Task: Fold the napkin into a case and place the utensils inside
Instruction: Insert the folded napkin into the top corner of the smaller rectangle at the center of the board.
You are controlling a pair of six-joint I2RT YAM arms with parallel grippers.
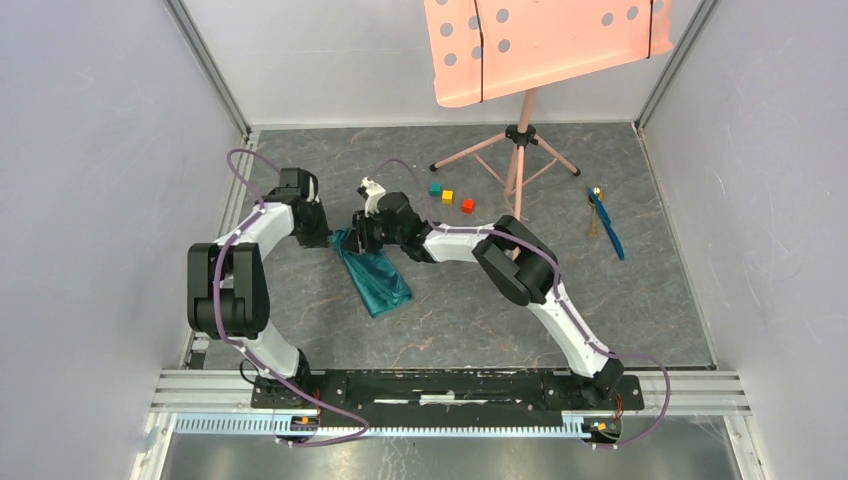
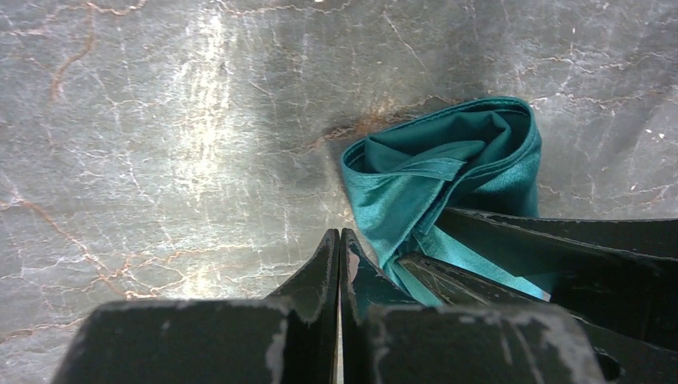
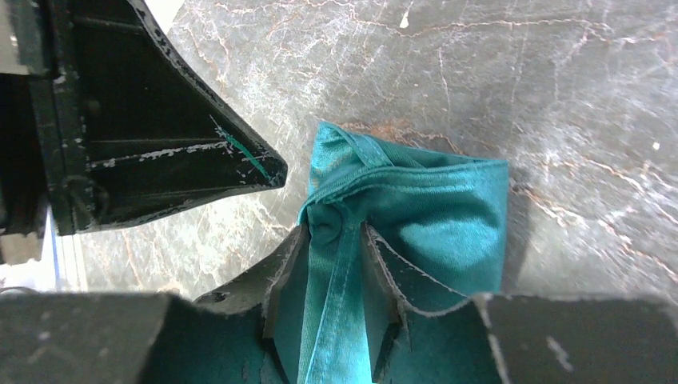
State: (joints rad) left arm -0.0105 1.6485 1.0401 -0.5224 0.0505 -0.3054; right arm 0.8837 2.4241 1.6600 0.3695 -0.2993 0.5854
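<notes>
From above, the left claw (image 1: 330,235) and right claw (image 1: 362,235) crowded nose to nose over the far end of the napkin (image 1: 378,275). A small sideways move could knock them together. The cloth was a bunched strip, its long axis slanting from the claws back toward the arm bases and rightward. The utensils (image 1: 604,222) lay well apart, beyond the right claw's outer side.

In the left wrist view the left claw (image 2: 339,236) was pressed together, with nothing visibly between its fingers. The napkin (image 2: 448,160) sat just beside its right finger.

In the right wrist view the right claw (image 3: 334,236) was clamped on a gathered fold. The napkin (image 3: 432,208) spread ahead of it. Pulling on so little cloth would likely drag the strip open and spoil the pocket.
</notes>
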